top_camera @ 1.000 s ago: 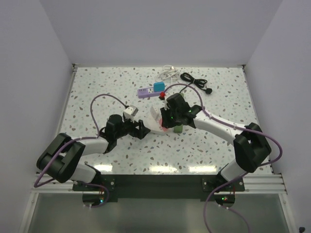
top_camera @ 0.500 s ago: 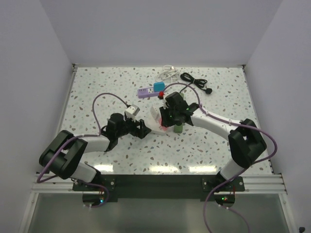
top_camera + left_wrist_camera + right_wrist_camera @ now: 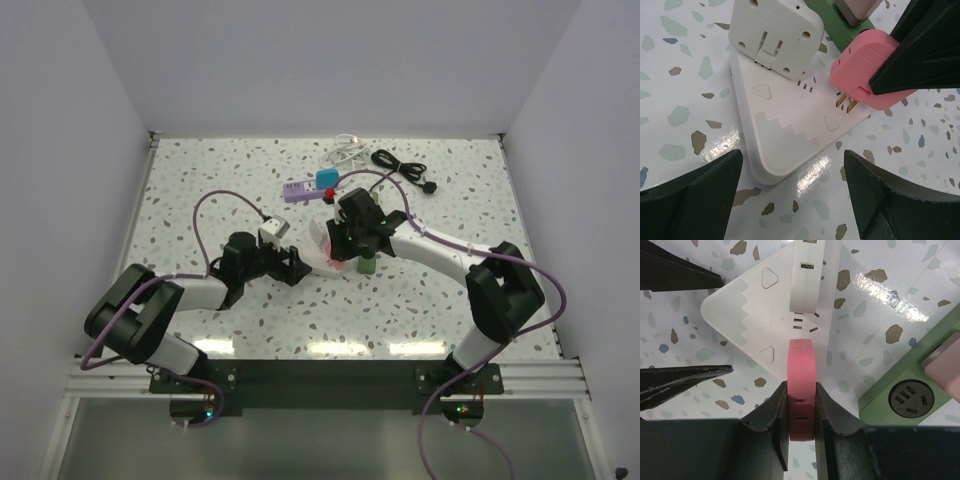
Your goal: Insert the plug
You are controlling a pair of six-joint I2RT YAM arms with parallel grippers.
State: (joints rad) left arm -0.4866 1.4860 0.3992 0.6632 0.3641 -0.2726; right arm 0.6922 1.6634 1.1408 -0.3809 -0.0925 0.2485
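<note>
My right claw (image 3: pixel 801 386) has edged toward the tabletop's (image 3: pixel 200 190) far edge, pinching the pink plug (image 3: pixel 801 360); left claw (image 3: pixel 792 157) spread. Tilted prongs (image 3: pixel 847 101) could jam, shoving the unbraced white socket block (image 3: pixel 785 135).

I see my right gripper (image 3: pixel 801 396) clamped on the pink plug (image 3: pixel 801 365), plug's front end over the white triangular socket block (image 3: pixel 755 315), white adapter (image 3: pixel 810 275) seated just beyond; green socket strip (image 3: pixel 910 395) at right, speckled surface (image 3: pixel 875 315) beneath

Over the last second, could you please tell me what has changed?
The right gripper, shut on the plug, edged slightly left and away from its base, over the white adapter. The left gripper barely shifted, open at the adapter's corner. Nothing gripped or released; adapter, purple strip and cables stayed put.
</note>
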